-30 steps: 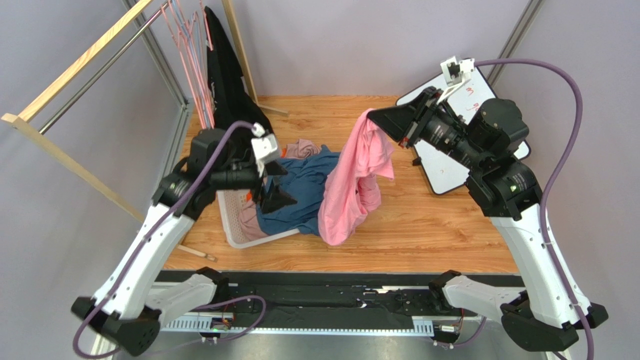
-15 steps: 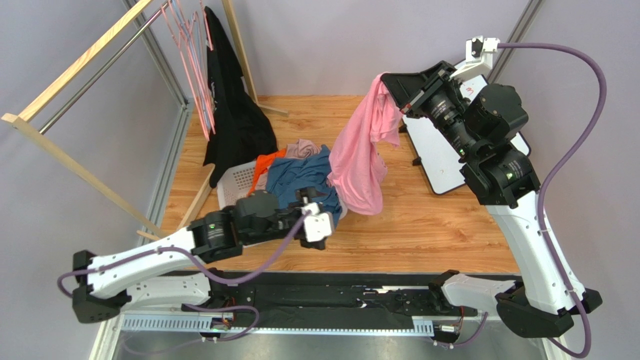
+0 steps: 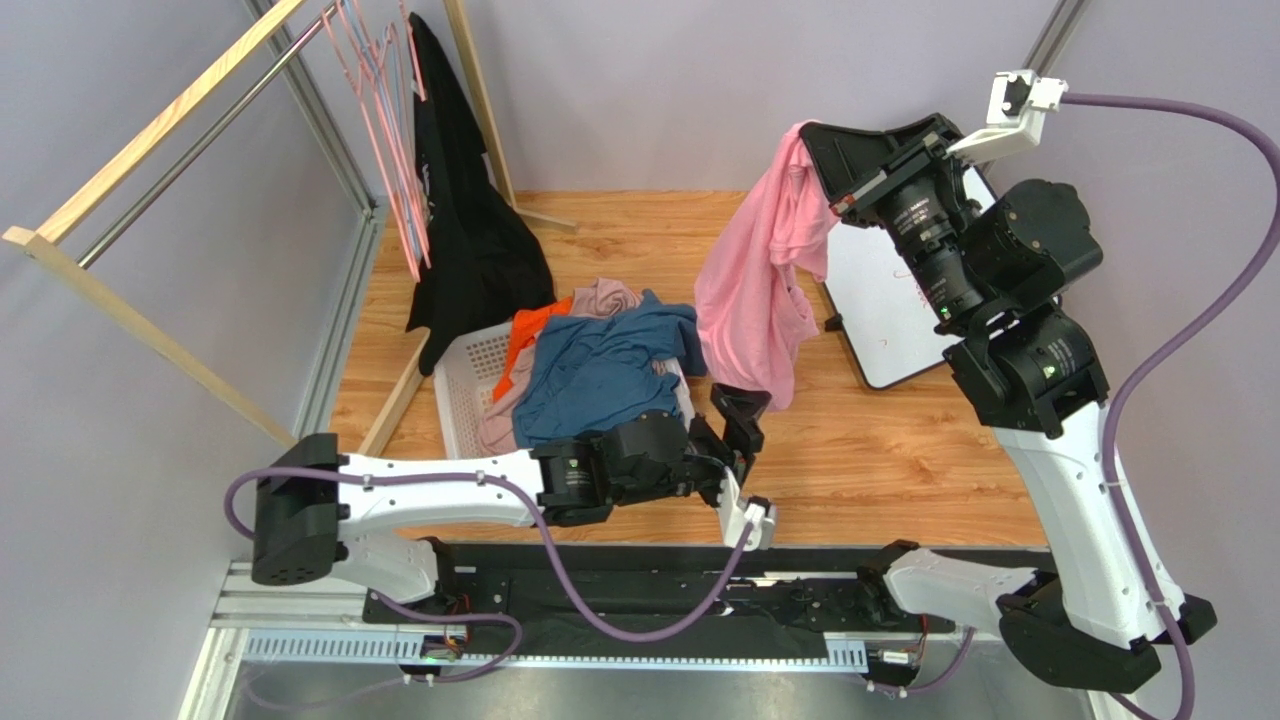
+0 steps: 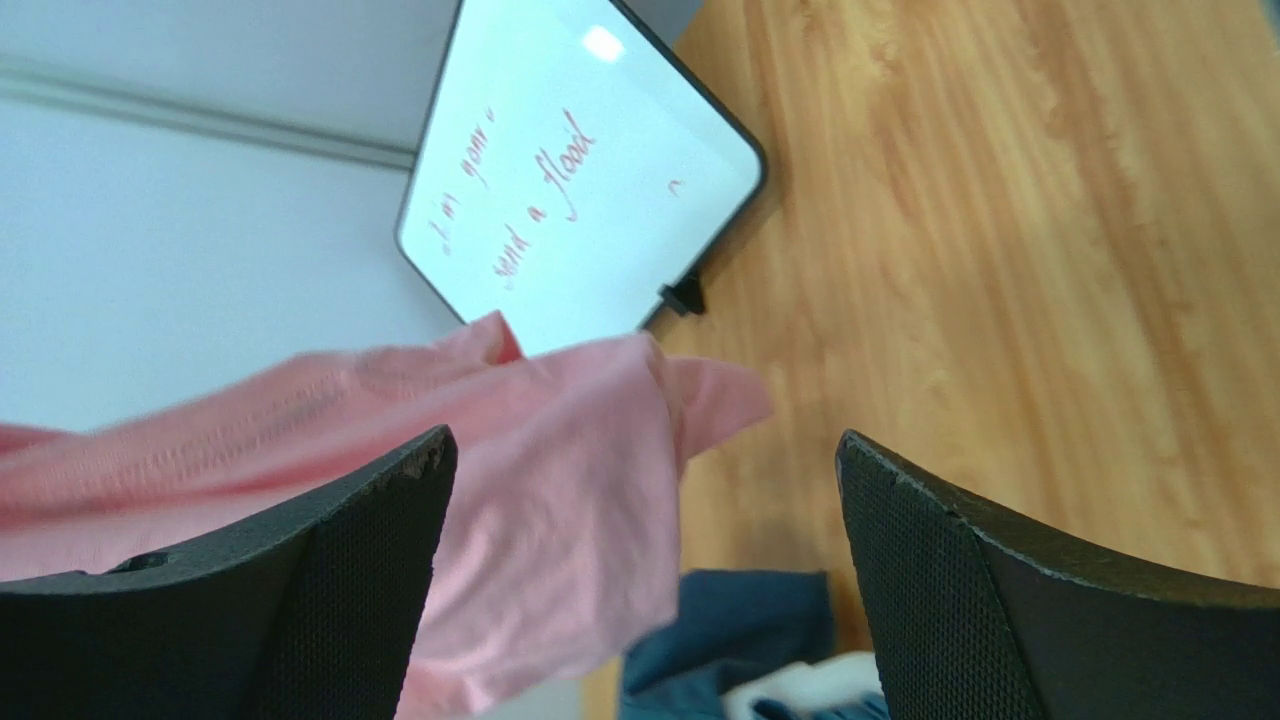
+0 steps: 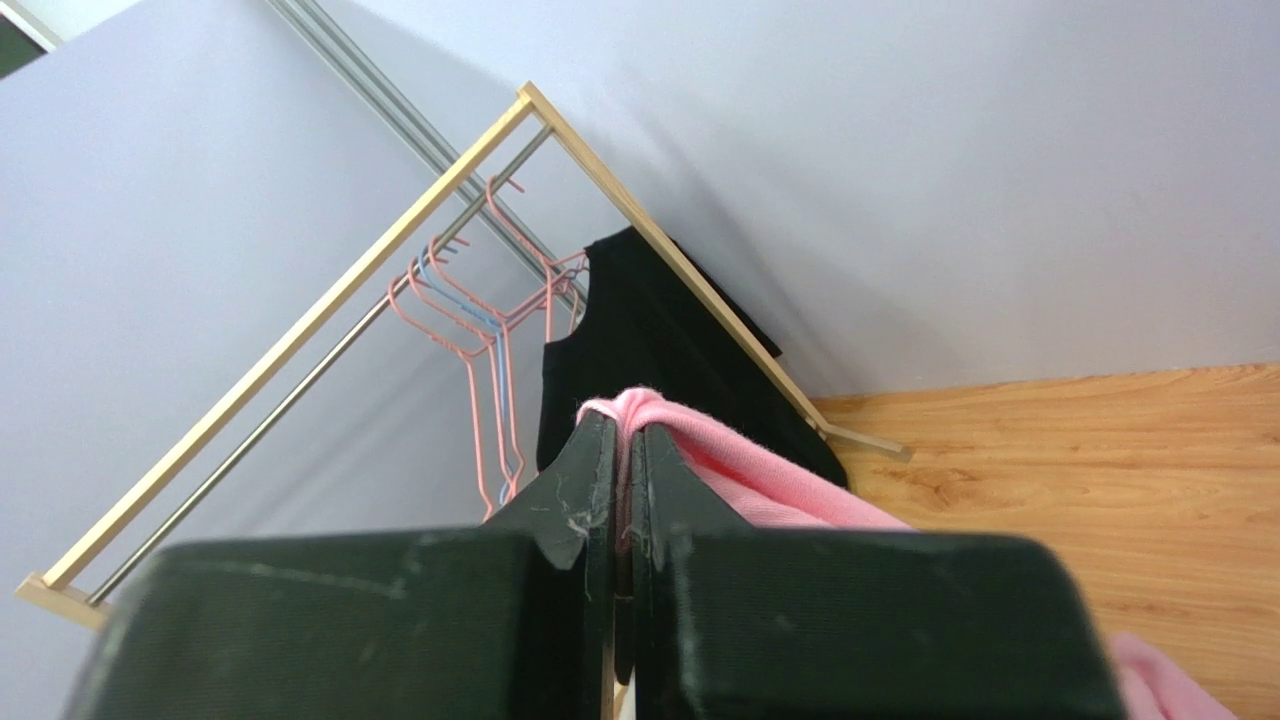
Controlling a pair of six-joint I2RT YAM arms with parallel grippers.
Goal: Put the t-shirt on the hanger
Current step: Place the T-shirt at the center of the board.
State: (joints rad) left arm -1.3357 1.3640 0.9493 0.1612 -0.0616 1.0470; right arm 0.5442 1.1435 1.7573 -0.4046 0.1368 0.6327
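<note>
Wooden bench (image 3: 902, 450): above its far right part the light-pink cotton t-shirt (image 3: 759, 300) hangs limp, pinched by the right pincer (image 3: 815, 150); the left pincer (image 3: 739, 416) is spread, empty. Soft, light cloth, I think; better take the shoulder.

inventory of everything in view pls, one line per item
t-shirt: one, light pink, hanging in the air from the right tool
hangers: several, mostly pink, on the rack rail
rack: one, wood, far left
black garment: one, hanging at the rack
basket: one, white, left on the table
blue t-shirt: one, heaped on the basket
orange garment: one, in the heap
beige garment: one, at the heap's far side
whiteboard: one, white, right on the table
table: one, wood
left tool: open, empty, below the t-shirt
right tool: shut on the t-shirt
</note>
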